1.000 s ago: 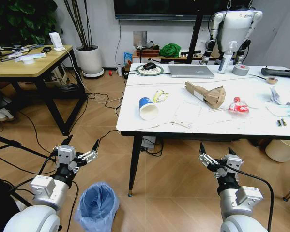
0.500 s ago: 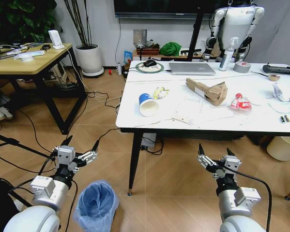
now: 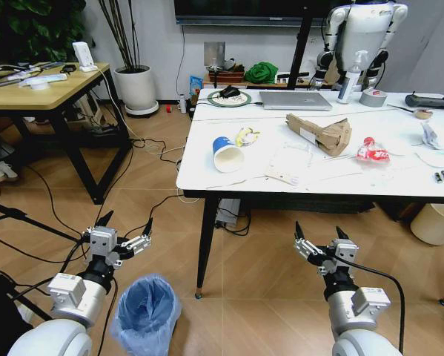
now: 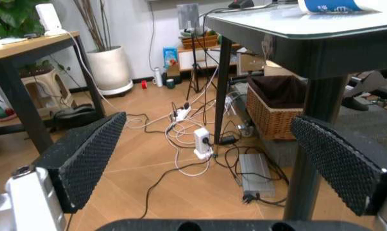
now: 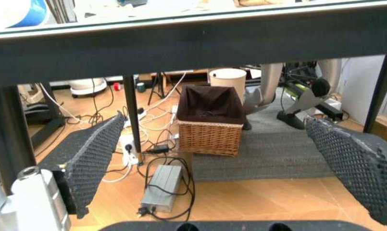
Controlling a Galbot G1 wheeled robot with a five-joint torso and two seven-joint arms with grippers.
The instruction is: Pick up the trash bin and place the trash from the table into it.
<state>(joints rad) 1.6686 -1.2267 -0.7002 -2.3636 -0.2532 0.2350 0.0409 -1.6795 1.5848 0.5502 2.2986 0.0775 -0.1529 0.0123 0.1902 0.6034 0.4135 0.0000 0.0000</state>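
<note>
The left gripper (image 3: 125, 228) hangs low over the floor with its fingers spread wide, holding nothing. Just beside and below it stands the trash bin (image 3: 146, 314), small and round, with a crinkly light-blue bag inside. To the right is the table (image 3: 207, 178), white with thin veins and black legs. On it lie a tipped blue-white paper cup (image 3: 227, 155), white papers (image 3: 290, 165), a torn brown cardboard box (image 3: 318, 133) and a crushed bottle (image 3: 371, 150). The right gripper (image 3: 316, 238) also hangs low, fingers apart and empty. Since a second ago the whole view has shifted a little; the bin stays on the floor.
</note>
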